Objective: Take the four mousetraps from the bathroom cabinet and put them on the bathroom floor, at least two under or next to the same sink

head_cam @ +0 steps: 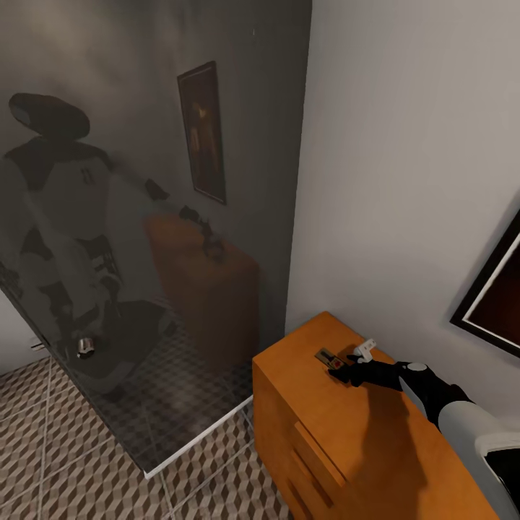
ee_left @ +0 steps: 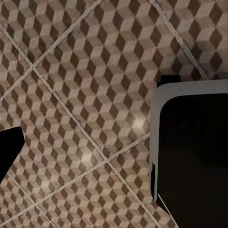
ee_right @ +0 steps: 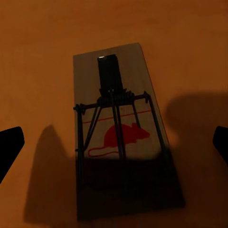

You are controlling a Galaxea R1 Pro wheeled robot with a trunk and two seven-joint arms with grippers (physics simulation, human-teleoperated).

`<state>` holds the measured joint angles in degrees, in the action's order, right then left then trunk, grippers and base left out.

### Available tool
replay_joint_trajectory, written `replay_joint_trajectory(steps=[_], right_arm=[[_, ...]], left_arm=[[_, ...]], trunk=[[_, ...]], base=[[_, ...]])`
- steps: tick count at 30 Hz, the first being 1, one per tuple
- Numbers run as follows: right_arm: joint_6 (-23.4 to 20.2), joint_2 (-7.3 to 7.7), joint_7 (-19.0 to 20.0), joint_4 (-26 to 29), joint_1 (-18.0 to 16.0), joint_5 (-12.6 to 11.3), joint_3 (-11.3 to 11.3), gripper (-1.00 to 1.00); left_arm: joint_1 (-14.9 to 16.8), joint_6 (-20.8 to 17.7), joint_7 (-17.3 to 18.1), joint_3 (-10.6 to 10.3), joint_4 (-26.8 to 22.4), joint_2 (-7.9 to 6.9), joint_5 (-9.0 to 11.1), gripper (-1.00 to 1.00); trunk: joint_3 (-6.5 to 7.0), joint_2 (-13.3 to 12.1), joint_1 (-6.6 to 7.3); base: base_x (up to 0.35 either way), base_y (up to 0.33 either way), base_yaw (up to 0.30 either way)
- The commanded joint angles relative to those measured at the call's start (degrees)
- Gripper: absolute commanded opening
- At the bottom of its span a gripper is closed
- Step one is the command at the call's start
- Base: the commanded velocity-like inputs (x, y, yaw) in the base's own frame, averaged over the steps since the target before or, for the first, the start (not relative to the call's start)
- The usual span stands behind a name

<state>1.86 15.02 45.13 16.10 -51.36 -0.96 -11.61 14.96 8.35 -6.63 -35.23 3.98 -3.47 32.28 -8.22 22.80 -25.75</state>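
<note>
One mousetrap [head_cam: 326,356] lies flat on top of the orange-brown cabinet [head_cam: 375,448], near its far corner. My right gripper [head_cam: 341,368] hovers just over it, open. In the right wrist view the mousetrap [ee_right: 121,137], a wooden slab with a dark wire spring and a red mouse print, lies between the spread fingertips [ee_right: 9,145] on the cabinet top [ee_right: 47,47]. My left gripper [ee_left: 114,147] hangs open over the cube-patterned bathroom floor [ee_left: 71,95], holding nothing. The bathroom sink is out of view.
A dark glass panel [head_cam: 144,253] stands left of the cabinet and mirrors the robot. A white wall runs behind the cabinet, with a framed picture [head_cam: 498,289] at the right. Patterned floor [head_cam: 72,462] lies in front. The robot's dark base [ee_left: 194,152] is below the left gripper.
</note>
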Motion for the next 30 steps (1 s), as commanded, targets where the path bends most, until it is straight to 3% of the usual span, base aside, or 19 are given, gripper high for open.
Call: replay_joint_trajectory(steps=[1, 30], right_arm=[[0.2, 0.05, 0.07, -0.02, -0.06, -0.09, -0.26, 1.0], [0.25, 0.09, 0.13, 0.04, -0.06, -0.05, -0.26, 1.0]], left_arm=[[0.07, 0.26, -0.03, -0.35, 0.15, 0.04, 0.17, 1.0], [0.07, 0.26, -0.03, -0.35, 0.15, 0.04, 0.16, 1.0]], trunk=[[-0.12, 0.12, -0.03], [-0.43, 0.12, -0.03]], base=[[0.0, 0.0, 0.0], [0.0, 0.0, 0.0]])
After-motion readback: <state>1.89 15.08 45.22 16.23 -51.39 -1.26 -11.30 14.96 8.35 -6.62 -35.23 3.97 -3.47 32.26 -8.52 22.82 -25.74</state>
